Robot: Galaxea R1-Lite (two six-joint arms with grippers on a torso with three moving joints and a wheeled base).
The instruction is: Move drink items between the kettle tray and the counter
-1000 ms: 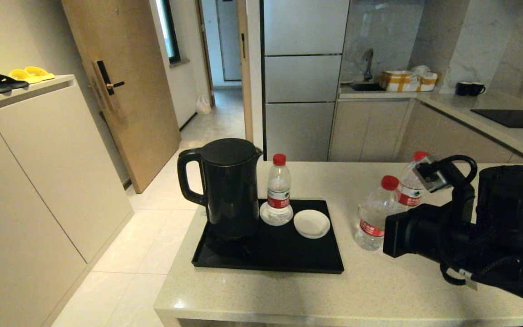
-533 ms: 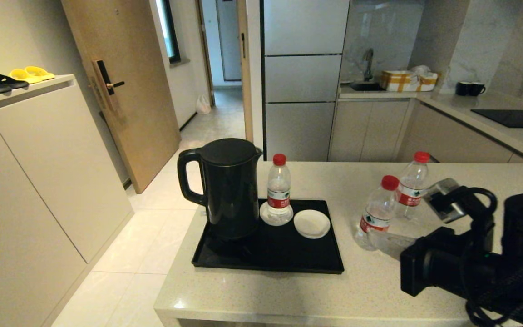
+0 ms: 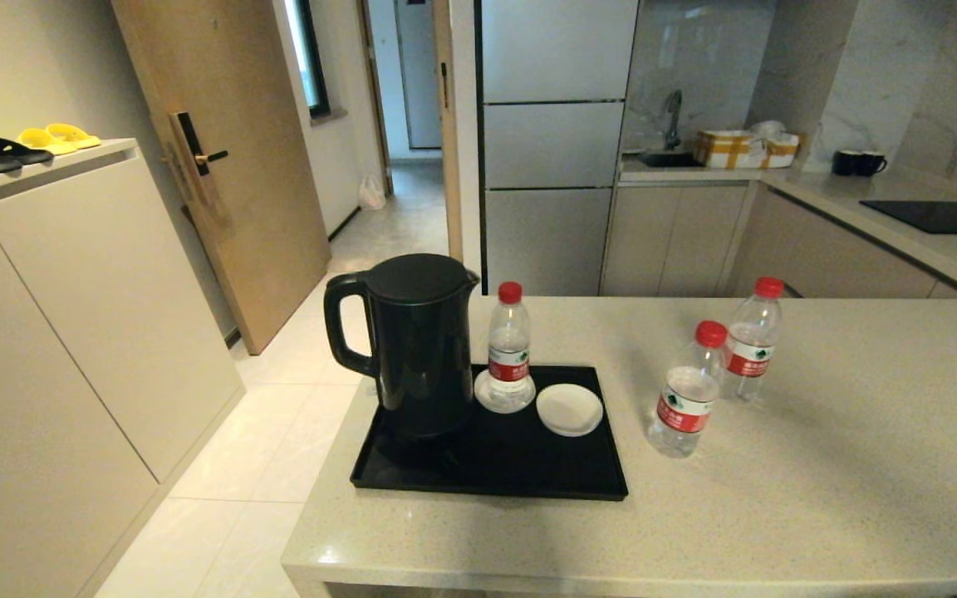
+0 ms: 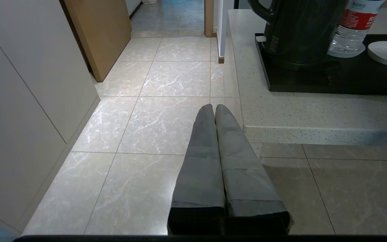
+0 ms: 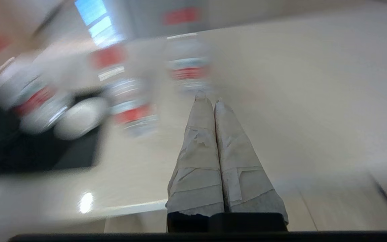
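Observation:
The black kettle [image 3: 416, 345] stands at the left of the black kettle tray [image 3: 495, 473] on the beige counter [image 3: 819, 498]. One water bottle [image 3: 509, 353] stands on a white saucer in the tray, right of the kettle. Two more bottles stand on the counter right of the tray, a nearer bottle [image 3: 686, 394] and a farther bottle [image 3: 751, 345]. Neither arm shows in the head view. My left gripper [image 4: 213, 109] is shut and empty, low over the floor beside the counter's left edge. My right gripper [image 5: 209, 99] is shut and empty, off the counter's near edge, pointing toward the bottles [image 5: 188, 64].
An empty white saucer [image 3: 570, 409] lies in the tray beside the bottle. A beige cabinet [image 3: 46, 274] with slippers stands to the left across the tiled floor. A far worktop holds two black mugs [image 3: 859, 162] and a black cooktop [image 3: 939, 216].
My right arm has pulled back from the two bottles on the counter, toward the near right, and has left the head view. The bottles, kettle and tray stay where they were.

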